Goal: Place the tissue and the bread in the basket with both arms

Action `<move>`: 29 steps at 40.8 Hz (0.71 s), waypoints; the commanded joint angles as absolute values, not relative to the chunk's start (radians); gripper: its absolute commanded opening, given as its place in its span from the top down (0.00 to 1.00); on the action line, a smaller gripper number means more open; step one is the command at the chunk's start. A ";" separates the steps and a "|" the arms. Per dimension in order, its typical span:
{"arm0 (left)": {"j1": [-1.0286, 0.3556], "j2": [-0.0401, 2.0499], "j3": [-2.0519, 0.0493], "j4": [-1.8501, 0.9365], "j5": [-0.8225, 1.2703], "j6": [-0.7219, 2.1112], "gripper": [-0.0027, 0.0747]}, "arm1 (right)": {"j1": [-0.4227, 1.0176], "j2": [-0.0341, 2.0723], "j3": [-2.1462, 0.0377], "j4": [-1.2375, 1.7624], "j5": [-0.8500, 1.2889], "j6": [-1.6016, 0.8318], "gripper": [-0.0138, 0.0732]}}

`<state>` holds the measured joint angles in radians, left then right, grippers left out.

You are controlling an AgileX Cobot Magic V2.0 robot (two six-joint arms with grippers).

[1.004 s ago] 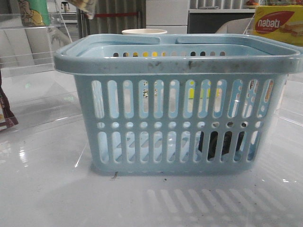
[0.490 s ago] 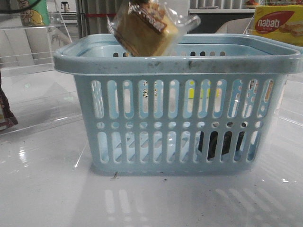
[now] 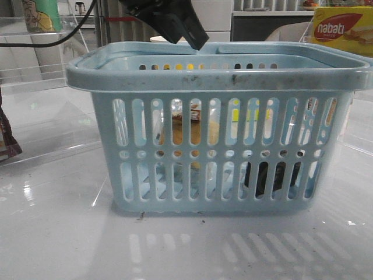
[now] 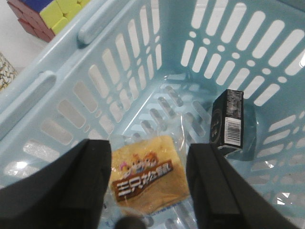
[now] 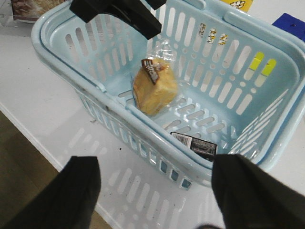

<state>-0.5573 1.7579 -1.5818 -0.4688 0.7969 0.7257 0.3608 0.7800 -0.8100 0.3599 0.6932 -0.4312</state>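
Note:
The light-blue basket [image 3: 221,79] stands mid-table. The bread [image 3: 195,131], a tan slice in clear wrap, lies on the basket floor and shows through the slots. In the left wrist view the bread [image 4: 150,174] sits below and between the spread fingers of my left gripper [image 4: 150,191], which is open and holds nothing. From the front, the left gripper [image 3: 180,26] hangs above the back rim. The tissue [image 4: 228,124], a small dark pack, stands by the basket's wall and is also seen as tissue [image 5: 195,143]. My right gripper [image 5: 155,200] is open over the table, outside the basket [image 5: 62,67].
A yellow-and-red nabati box [image 3: 341,29] stands back right. A white cup [image 3: 178,39] is behind the basket, a colour cube [image 4: 45,14] beside it. A clear shelf [image 3: 35,52] and a dark packet [image 3: 7,140] are at left. The table's edge [image 5: 43,143] runs near the right gripper.
The bread was above the basket's rim half a second ago and now lies inside on the floor. The left gripper has come into view above the rim, open.

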 commanded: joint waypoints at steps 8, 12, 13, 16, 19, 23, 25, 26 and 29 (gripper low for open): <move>-0.564 1.545 -1.672 -0.500 0.862 0.724 0.38 | 0.362 0.773 -0.837 0.373 0.629 -0.439 0.16; -0.564 1.477 -1.667 -0.490 0.890 0.691 0.38 | 0.362 0.773 -0.837 0.373 0.629 -0.439 0.16; -0.564 1.459 -1.664 -0.488 0.893 0.665 0.38 | 0.362 0.773 -0.837 0.373 0.629 -0.439 0.16; -0.564 1.413 -1.641 -0.488 0.919 0.641 0.38 | 0.362 0.773 -0.837 0.373 0.629 -0.439 0.16; -0.564 1.363 -1.596 -0.488 0.933 0.633 0.38 | 0.362 0.773 -0.837 0.373 0.629 -0.439 0.16; -0.564 1.291 -1.502 -0.486 0.937 0.622 0.38 | 0.362 0.775 -0.837 0.376 0.628 -0.439 0.16; -0.564 1.255 -1.451 -0.486 0.937 0.622 0.38 | 0.362 0.775 -0.837 0.386 0.632 -0.439 0.16; -0.564 1.234 -1.428 -0.486 0.937 0.622 0.38 | 0.362 0.775 -0.837 0.390 0.634 -0.439 0.16; -0.564 1.180 -1.343 -0.486 0.937 0.622 0.38 | 0.362 0.775 -0.837 0.391 0.639 -0.439 0.16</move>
<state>-0.5573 1.2572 -1.3846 -0.4535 0.9831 0.6330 0.3608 0.7800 -0.8100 0.3638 0.6932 -0.4312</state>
